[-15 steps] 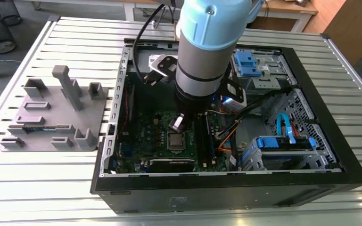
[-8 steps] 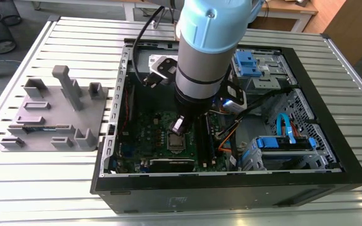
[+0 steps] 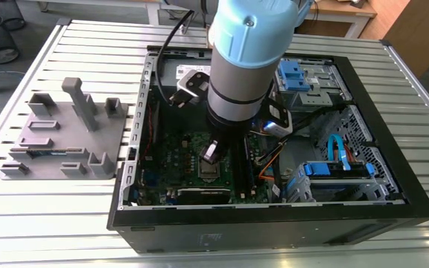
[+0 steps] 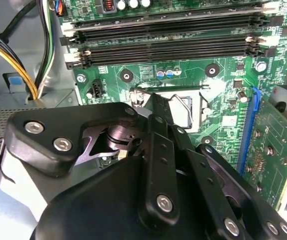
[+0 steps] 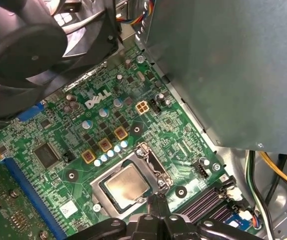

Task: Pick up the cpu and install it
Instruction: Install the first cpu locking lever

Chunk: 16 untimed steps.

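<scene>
We see the open computer case [image 3: 393, 212] lying on the slatted table [image 3: 65, 223], with the grey fixture plate [image 3: 65, 139] at its nine o'clock in the exterior view. The arm [image 3: 237, 72] reaches down onto the green motherboard [image 5: 183, 135]. The cpu [image 5: 126, 186] sits in its socket. The gripper [image 5: 156, 200] hovers just beside it; it is clenched, with nothing in it.

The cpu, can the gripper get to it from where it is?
Probably yes. In the first wrist view the cpu lies in its socket on the green motherboard with its shiny top uncovered, and the gripper hangs right beside it, nothing between.
</scene>
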Available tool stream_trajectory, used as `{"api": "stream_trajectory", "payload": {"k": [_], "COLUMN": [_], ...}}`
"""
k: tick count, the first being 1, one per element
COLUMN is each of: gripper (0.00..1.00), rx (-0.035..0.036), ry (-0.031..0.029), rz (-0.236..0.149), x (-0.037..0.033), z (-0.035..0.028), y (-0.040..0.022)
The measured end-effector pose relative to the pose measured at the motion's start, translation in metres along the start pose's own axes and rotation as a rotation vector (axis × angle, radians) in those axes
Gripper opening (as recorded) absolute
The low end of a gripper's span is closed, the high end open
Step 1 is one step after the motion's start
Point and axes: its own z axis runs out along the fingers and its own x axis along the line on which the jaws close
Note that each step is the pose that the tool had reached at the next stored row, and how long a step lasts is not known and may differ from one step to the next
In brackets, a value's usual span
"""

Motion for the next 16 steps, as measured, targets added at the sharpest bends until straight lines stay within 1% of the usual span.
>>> {"api": "stream_trajectory", "payload": {"k": [5, 9, 16], "gripper": [0.11, 0.11, 0.11], "rx": [0.0001, 0.0002, 0.0003], "ry": [0.0001, -0.0001, -0.0002], "rz": [0.001, 0.002, 0.003], "x": [0.0036, 0.0064, 0.0069], "z": [0.0012, 0.0038, 0.0058], "y": [-0.0021, -0.0040, -0.0045]}}
